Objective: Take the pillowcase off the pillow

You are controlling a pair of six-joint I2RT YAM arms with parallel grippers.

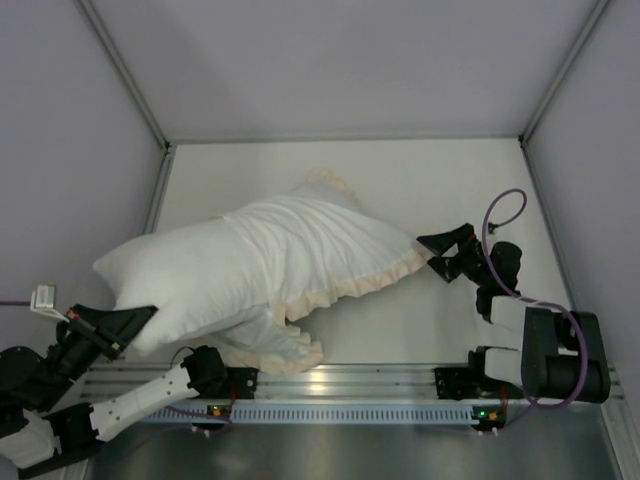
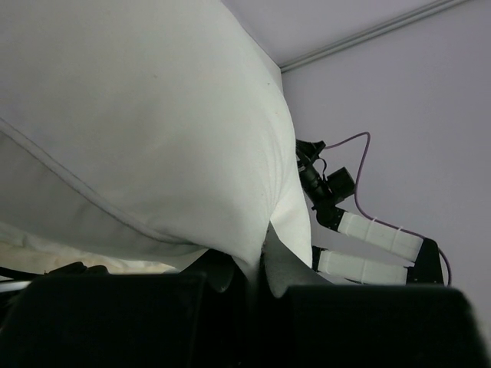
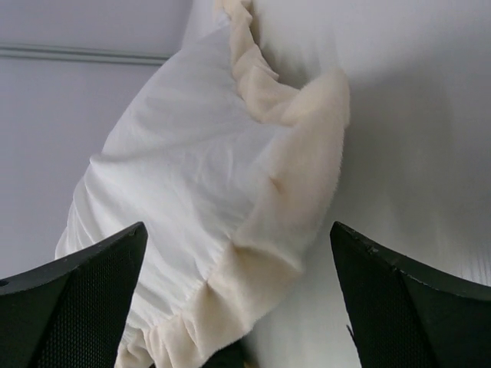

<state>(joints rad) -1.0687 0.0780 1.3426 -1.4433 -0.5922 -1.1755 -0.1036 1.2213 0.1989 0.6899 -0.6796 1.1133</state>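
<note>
The pillowcase (image 1: 320, 250), white face up with a cream ruffled frill, lies across the table's middle and covers the right part of the pillow. The plain white pillow (image 1: 170, 275) sticks out of it to the left. My left gripper (image 1: 135, 322) is shut on the pillow's near left corner; in the left wrist view the white fabric (image 2: 153, 130) runs pinched between the dark fingers (image 2: 262, 264). My right gripper (image 1: 440, 252) is open, with the pillowcase's frilled right corner (image 3: 299, 184) between its fingers.
Grey enclosure walls with metal posts (image 1: 125, 70) stand left, back and right. An aluminium rail (image 1: 350, 385) runs along the near edge. The right arm's purple cable (image 1: 500, 215) loops above its wrist. Bare white table (image 1: 440, 180) lies behind and right of the pillowcase.
</note>
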